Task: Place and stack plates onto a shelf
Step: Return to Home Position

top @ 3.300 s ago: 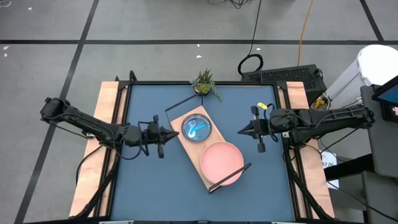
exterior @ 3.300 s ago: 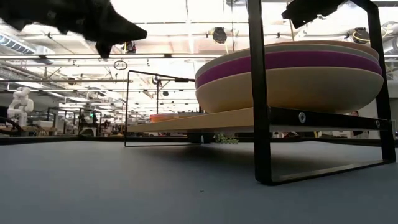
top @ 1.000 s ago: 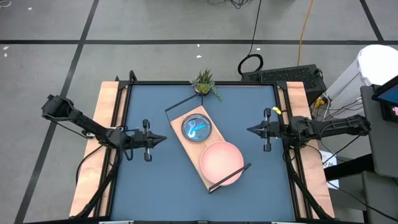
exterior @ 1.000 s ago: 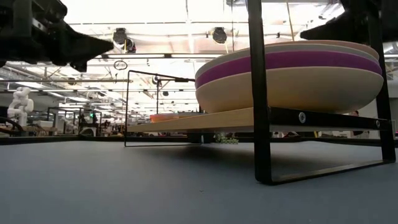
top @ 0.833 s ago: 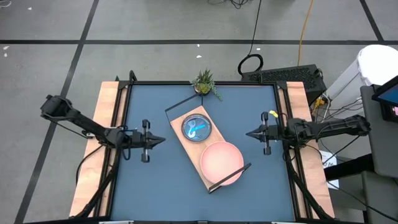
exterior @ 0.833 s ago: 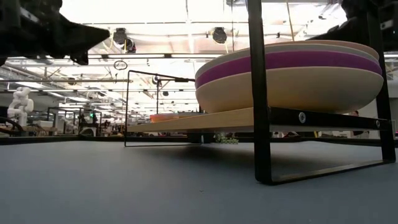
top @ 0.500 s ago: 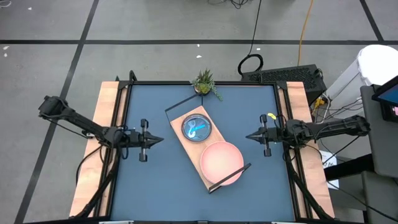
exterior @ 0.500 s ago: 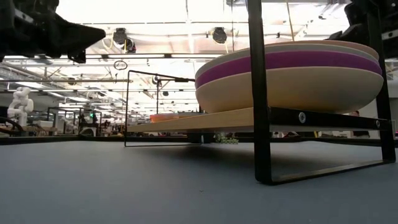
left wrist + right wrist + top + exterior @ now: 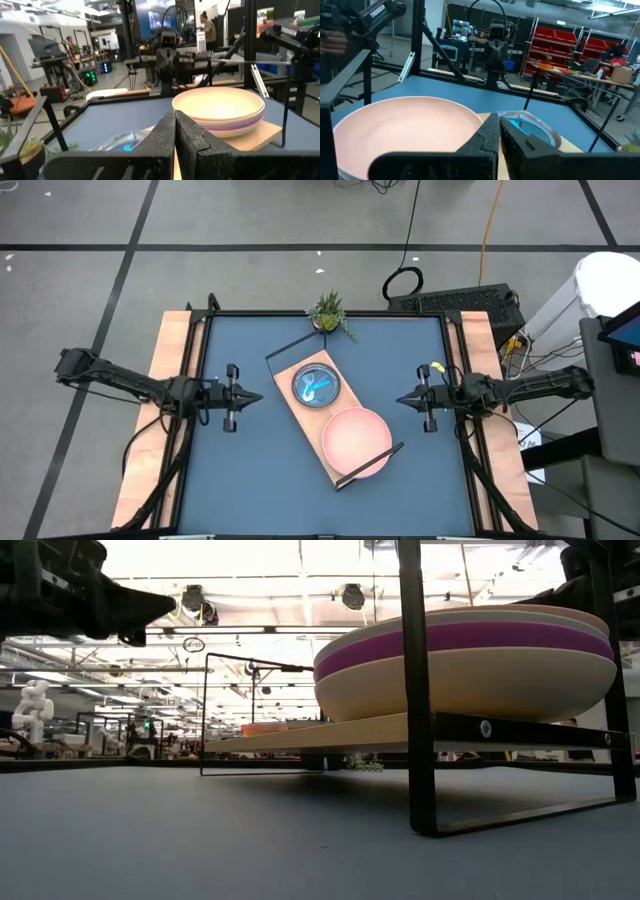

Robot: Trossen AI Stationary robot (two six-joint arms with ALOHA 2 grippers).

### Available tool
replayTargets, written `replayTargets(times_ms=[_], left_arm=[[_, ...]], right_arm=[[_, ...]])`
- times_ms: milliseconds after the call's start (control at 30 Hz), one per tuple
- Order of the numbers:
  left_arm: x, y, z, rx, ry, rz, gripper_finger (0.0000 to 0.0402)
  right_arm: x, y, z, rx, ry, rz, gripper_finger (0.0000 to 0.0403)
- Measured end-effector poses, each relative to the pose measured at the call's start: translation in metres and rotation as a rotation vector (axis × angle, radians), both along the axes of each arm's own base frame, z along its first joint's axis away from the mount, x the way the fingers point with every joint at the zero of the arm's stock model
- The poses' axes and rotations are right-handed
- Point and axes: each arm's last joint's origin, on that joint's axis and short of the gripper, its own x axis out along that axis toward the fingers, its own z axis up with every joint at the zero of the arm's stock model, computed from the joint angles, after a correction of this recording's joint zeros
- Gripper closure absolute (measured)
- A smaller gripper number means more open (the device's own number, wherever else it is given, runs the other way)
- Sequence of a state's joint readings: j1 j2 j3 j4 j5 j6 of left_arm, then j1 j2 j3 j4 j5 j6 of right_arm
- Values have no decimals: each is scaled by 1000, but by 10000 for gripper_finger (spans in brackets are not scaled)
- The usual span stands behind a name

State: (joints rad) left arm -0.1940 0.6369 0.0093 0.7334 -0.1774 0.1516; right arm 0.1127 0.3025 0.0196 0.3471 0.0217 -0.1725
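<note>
— Nearest the front of the desk [image 9: 240, 470]?
— Near end of the shelf [image 9: 312, 418], laid slantwise at mid-desk: light wooden board, thin black wire frame. One black frame post [image 9: 415, 690] right across the front of the big stack in the low view, cutting it in two.
— Big stack, counted?
— Four large plates, opaque, nested one in another. Cream plate [image 9: 465, 685] at the bottom, on the board; purple plate [image 9: 470, 638] next; pale plate [image 9: 480, 619] above that; salmon pink plate [image 9: 355, 440] on top.
— Then, a little farther back?
— Two grippers, one on each flank of the shelf, apart from it, tips pointed inward. Left gripper [image 9: 256, 397] over the desk's left part, clenched on nothing. Right gripper [image 9: 400, 400] over the right part, likewise clenched, nothing held.
— And the far end of the board?
— Smaller stack there, translucent, cyan plate [image 9: 316, 386] uppermost, glinting. Orange rim [image 9: 265, 727] along its side in the low view. Count of the small ones: cannot tell.
— Beyond the shelf?
— One little potted plant [image 9: 328, 311] at the desk's far edge, near the frame's far corner. Off the desk, on the floor: a black keyboard [image 9: 455, 302] and a cable loop [image 9: 402, 283]. Deep in the room, red bins [image 9: 570, 45] on racks, and a person [image 9: 206, 27] standing.
</note>
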Motion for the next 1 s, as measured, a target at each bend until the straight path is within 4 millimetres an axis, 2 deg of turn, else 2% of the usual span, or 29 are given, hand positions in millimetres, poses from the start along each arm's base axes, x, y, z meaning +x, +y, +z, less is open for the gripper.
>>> replayTargets(times_ms=[567,1000], left_arm=[[-9,15,-2,-40,46,-5,399],[-19,21,-4,-60,81,-19,399]], right_arm=[[-4,-1,-13,65,139,-4,403],[-8,-1,-13,78,136,-5,403]])
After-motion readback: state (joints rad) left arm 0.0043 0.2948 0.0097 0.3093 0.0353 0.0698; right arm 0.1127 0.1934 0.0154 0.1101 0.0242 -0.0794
